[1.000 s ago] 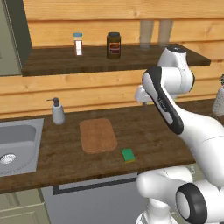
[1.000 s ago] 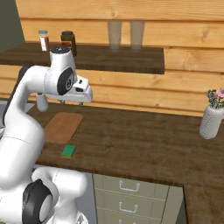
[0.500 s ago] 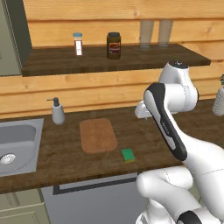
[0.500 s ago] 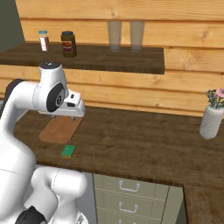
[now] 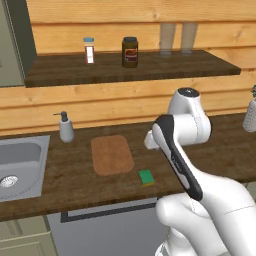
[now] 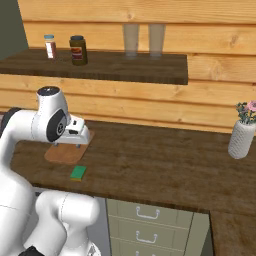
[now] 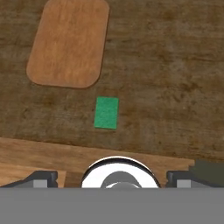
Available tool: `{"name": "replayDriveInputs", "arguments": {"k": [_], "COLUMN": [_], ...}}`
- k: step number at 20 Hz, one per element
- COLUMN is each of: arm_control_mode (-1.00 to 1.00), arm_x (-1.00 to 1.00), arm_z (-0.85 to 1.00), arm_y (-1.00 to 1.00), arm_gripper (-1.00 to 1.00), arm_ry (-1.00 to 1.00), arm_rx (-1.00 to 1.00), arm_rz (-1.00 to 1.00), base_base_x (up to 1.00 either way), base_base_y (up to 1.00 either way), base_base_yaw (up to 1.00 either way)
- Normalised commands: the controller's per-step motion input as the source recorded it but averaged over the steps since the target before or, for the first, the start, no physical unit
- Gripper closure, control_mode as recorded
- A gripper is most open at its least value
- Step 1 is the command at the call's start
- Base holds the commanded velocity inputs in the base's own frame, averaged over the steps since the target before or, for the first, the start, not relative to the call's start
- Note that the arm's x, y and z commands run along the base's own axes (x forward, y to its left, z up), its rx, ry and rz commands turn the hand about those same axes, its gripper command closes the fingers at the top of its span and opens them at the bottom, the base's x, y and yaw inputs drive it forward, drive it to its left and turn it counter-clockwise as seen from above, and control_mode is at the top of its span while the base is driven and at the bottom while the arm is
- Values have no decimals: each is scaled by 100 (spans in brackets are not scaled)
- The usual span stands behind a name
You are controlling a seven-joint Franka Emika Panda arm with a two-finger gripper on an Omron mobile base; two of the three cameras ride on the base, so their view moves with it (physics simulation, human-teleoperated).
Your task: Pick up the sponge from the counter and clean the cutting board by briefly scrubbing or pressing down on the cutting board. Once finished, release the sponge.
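a: sponge [image 5: 146, 176] — where is it?
b: flat on the counter [image 5: 70, 182], near the front edge, just off the board's [image 5: 112, 154] near right corner. apart from it, not touching.
a: go left to right for me.
b: in the left base view: steel sink [image 5: 20, 165] at the far left, a soap pump [image 5: 65, 128] behind its right rim, then the board, then the sponge, then the white arm rising at the right. a vase [image 6: 242, 138] with flowers stands far right in the right base view.
a: and above?
b: a shelf [image 5: 125, 67] with a small white bottle [image 5: 89, 50], a dark jar [image 5: 130, 52] and two clear glasses [image 5: 168, 37].
a: gripper?
b: gripper [image 7: 111, 177] is up above the counter, nothing in it. in the hand view the two fingertips [image 7: 40, 177] sit far apart at the bottom corners, jaws spread wide, with the sponge below and between them and the board further off.
a: touching the sponge?
b: no, well clear of it.
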Motion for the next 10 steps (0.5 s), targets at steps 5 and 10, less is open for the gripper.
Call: {"name": "replayDriveInputs", "arguments": {"k": [5,10], "arm_control_mode": [-100,-100], "arm_x": [9,1], "arm_z": [-40,-34], "arm_y": [11,14], "arm_gripper": [-100,-100], "arm_ry": [4,8], "arm_rx": [0,0], "arm_rz": [0,0], "base_base_x": [0,0], "base_base_y": [0,0], "base_base_yaw": [0,0]}}
